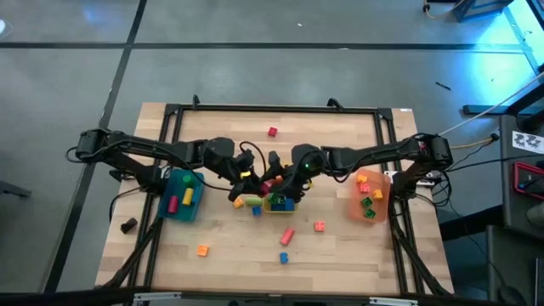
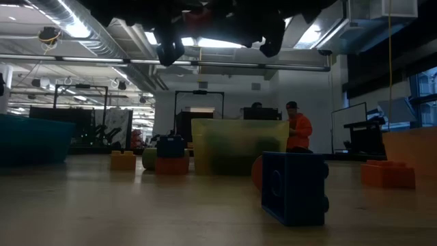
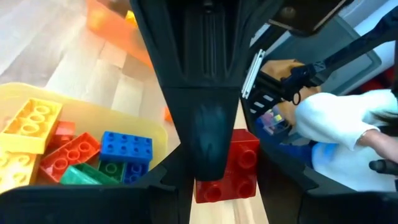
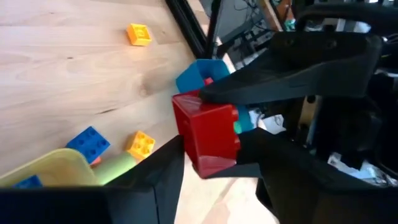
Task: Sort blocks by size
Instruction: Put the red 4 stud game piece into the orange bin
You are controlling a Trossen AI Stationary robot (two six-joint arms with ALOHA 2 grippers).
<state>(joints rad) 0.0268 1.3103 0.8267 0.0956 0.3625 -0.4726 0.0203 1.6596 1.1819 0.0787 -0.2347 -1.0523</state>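
A red block (image 4: 208, 134) hangs in the air at the table's middle, just beyond the far rim of the yellow bin (image 1: 293, 206). My left gripper (image 1: 257, 180) comes at it from the left and my right gripper (image 1: 280, 177) from the right; only the left is shut on it, the right is still open around it. The yellow bin (image 3: 93, 109) holds yellow, red, blue and green blocks. Loose blocks lie on the table: a red one (image 1: 272, 131) far back, an orange one (image 1: 202, 250), a pink one (image 1: 287, 235) and a blue one (image 1: 284, 257) near the front. My left gripper pinches the red block between its two fingers, one finger (image 4: 280, 74) on the block's upper face (image 4: 205, 102) and one below it. It comes nearly level from the table's left. The block is lifted clear. My right gripper has the same block between its two fingers (image 4: 168, 174), at the two side faces (image 4: 186, 152) that the left fingers leave free. It comes nearly level from the table's right, crosswise to the left gripper. One of its fingers (image 3: 205, 124) lies over the block in the left wrist view.
A blue bin (image 1: 183, 194) with blocks stands at the left and an orange bin (image 1: 372, 197) with blocks at the right. A light green cylinder (image 1: 252, 201) and small blocks lie beside the yellow bin. A black frame (image 1: 272, 108) edges the table. A person in orange (image 2: 298, 131) stands far behind.
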